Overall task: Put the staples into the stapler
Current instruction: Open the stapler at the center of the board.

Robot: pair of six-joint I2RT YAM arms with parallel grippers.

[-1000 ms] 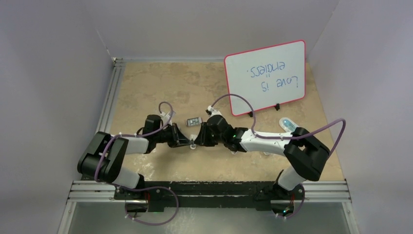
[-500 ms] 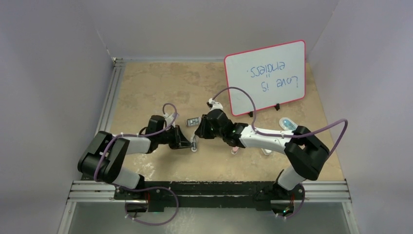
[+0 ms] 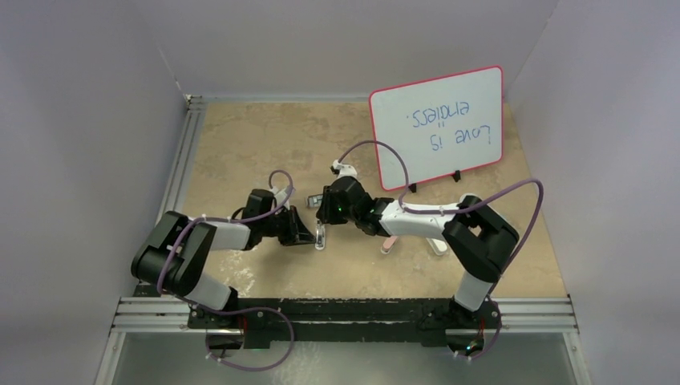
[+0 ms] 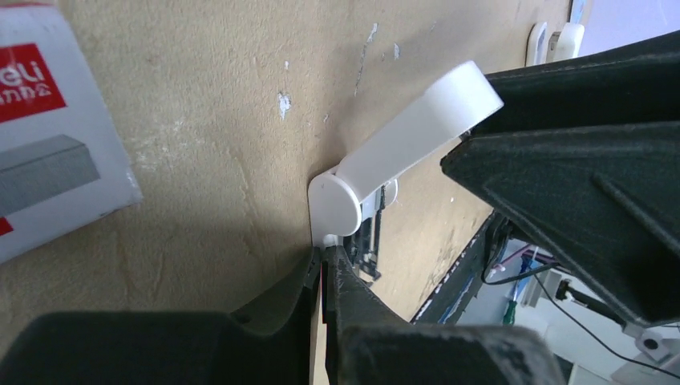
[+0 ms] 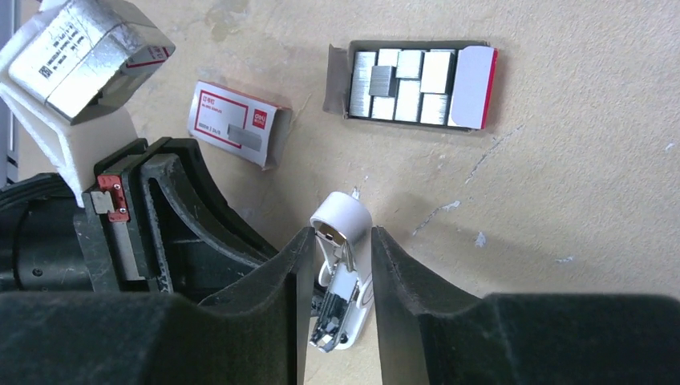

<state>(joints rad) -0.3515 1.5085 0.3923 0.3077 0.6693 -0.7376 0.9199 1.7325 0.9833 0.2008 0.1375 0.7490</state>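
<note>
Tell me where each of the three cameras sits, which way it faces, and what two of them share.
Top external: high behind the bases, looking down on the table; left arm and right arm show whole.
Left wrist: low on the left arm, looking along the table at the stapler; left gripper, shut, at the bottom.
Right wrist: above, looking down at the staples; right gripper, partly open, is at the stapler.
Shared: both wrist views show the stapler and box sleeve.
</note>
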